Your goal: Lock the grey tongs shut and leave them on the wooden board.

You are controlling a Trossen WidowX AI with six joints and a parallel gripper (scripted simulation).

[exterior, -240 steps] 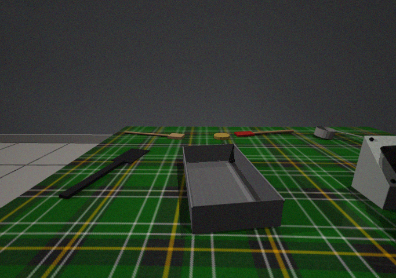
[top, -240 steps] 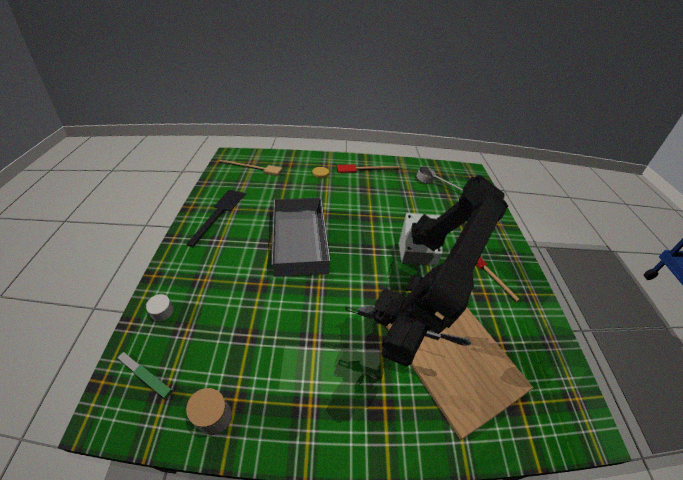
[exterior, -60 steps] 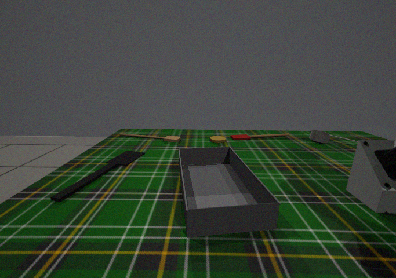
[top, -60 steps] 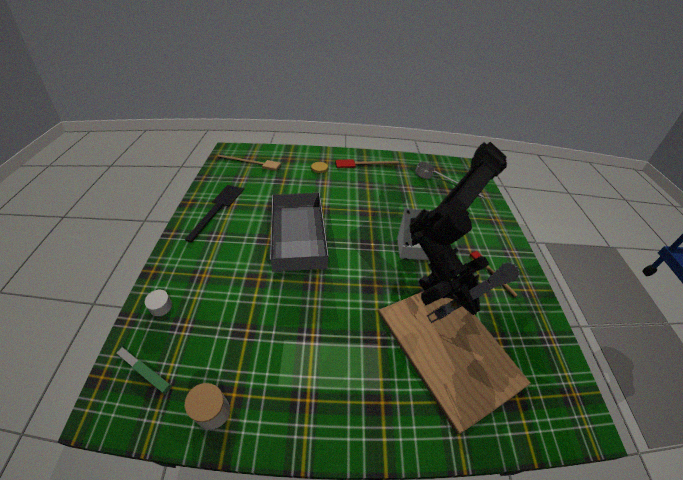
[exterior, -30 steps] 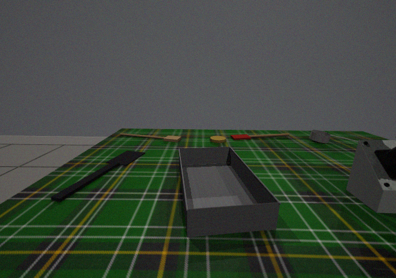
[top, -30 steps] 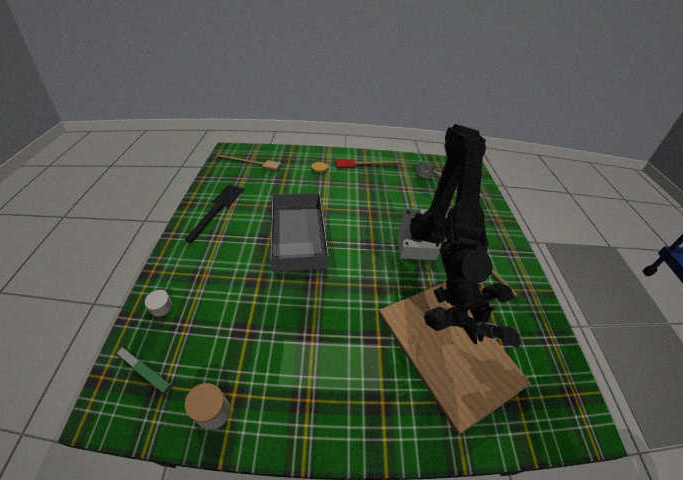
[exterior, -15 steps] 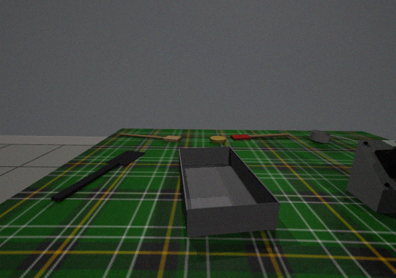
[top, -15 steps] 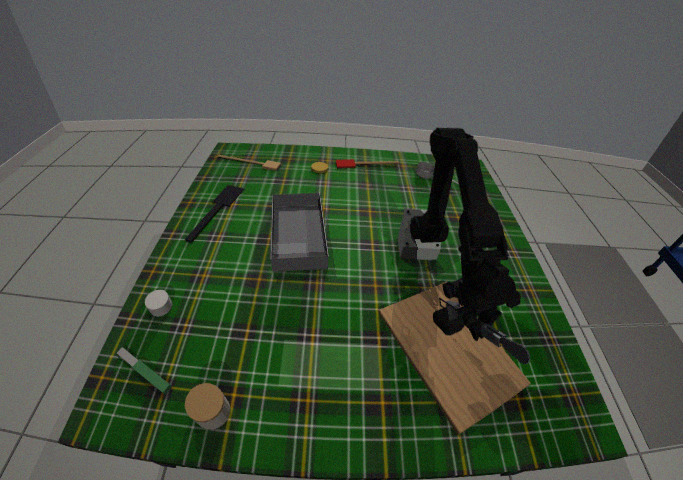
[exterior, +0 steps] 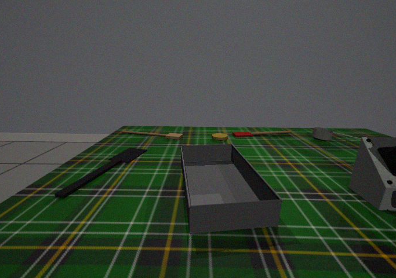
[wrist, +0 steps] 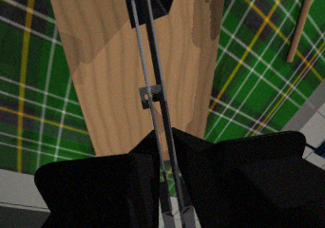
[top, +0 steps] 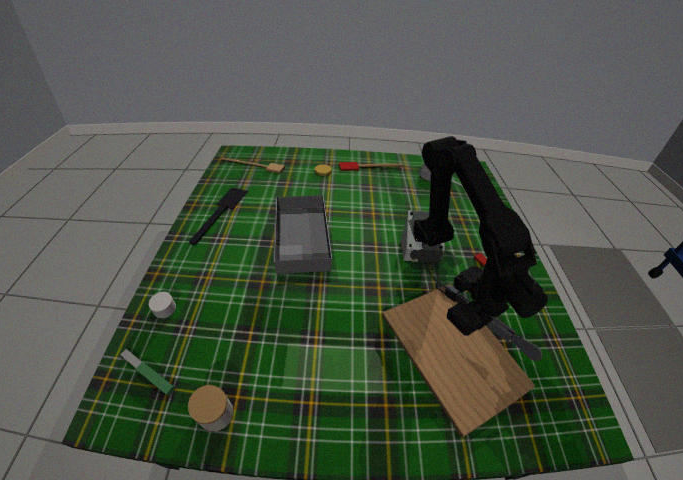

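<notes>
My gripper (top: 470, 300) (wrist: 163, 133) is shut on the grey tongs (top: 525, 344) (wrist: 157, 57), holding them above the far right part of the wooden board (top: 438, 362) (wrist: 108, 95). The two arms of the tongs lie close together, with a narrow gap between them in the wrist view. A small bracket sits at the arms and a dark block at their upper end in that view. The lock inside the hinge is hidden. The roasting tin (top: 303, 264) (exterior: 234, 216) stands left of the robot base with no tongs on it.
A black spatula (top: 209, 223) (exterior: 90, 178) lies left of the tin. A white pot (top: 162, 305), a green-handled tool (top: 154, 378) and a wooden-lidded jar (top: 208, 404) are at the near left. A red object (top: 480, 259) shows behind the arm, beside the robot base (top: 408, 243) (exterior: 369, 183).
</notes>
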